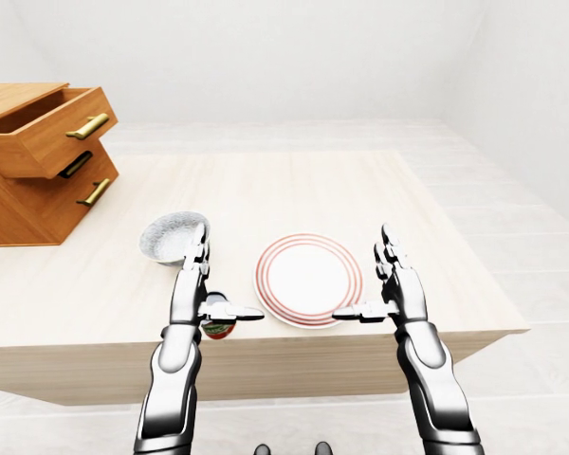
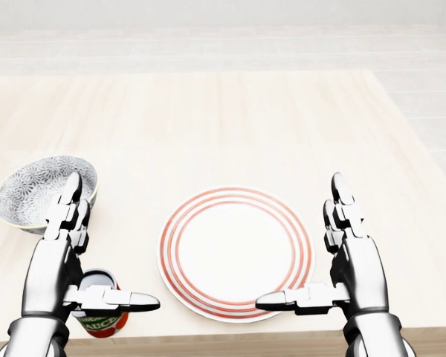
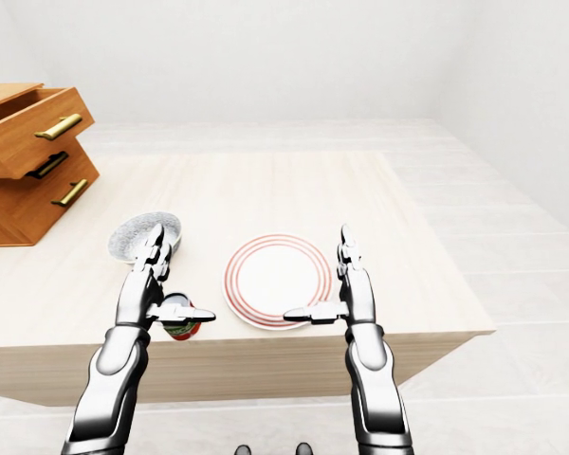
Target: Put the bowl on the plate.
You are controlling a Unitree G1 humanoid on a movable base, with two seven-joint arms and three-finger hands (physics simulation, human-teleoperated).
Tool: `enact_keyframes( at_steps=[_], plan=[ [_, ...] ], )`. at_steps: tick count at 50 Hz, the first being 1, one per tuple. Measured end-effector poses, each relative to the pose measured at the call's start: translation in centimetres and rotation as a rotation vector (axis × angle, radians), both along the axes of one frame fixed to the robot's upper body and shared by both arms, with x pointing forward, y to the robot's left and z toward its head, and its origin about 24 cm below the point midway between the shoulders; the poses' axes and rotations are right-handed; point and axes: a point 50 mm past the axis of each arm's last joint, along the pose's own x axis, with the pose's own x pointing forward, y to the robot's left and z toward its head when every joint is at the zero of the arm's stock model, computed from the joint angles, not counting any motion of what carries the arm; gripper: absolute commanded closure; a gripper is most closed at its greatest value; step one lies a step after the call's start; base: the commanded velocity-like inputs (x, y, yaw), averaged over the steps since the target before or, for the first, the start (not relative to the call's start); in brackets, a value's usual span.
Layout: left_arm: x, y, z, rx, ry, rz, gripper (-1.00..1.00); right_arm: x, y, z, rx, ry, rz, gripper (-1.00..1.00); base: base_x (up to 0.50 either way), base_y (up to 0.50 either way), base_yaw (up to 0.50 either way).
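Note:
A grey patterned bowl (image 2: 37, 190) stands upright on the wooden table (image 2: 230, 126) at the left of the head view. The white plate with red rings (image 2: 236, 253) lies to its right, near the table's lower edge. My left hand (image 2: 111, 244) is open. Its fingers (image 2: 68, 204) hover over the bowl's right rim, but I cannot tell whether they touch it. My right hand (image 2: 300, 242) is open too, held over the plate's right edge with its thumb across the rim. Neither hand holds anything.
A tomato sauce can (image 2: 100, 316) stands under my left thumb at the table's lower edge. A wooden drawer cabinet (image 1: 38, 161) with its top drawer open sits on the table's far left. The table's right edge (image 1: 455, 237) drops to a pale floor.

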Motion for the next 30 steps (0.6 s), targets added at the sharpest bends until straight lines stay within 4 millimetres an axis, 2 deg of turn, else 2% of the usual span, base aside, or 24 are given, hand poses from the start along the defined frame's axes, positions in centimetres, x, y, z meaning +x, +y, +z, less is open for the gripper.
enact_keyframes(
  at_steps=[15, 30],
  plan=[
    [0.15, -0.06, 0.2, 0.002, -0.008, -0.004, -1.0, 0.19, 0.04, 0.37, -0.004, -0.015, 0.004, -1.0, 0.0, -0.02, 0.0],
    [0.23, -0.06, 0.32, 0.005, -0.012, -0.006, -1.0, 0.22, 0.06, 0.53, -0.008, -0.022, 0.007, -1.0, 0.16, 0.0, 0.0]
  ],
)
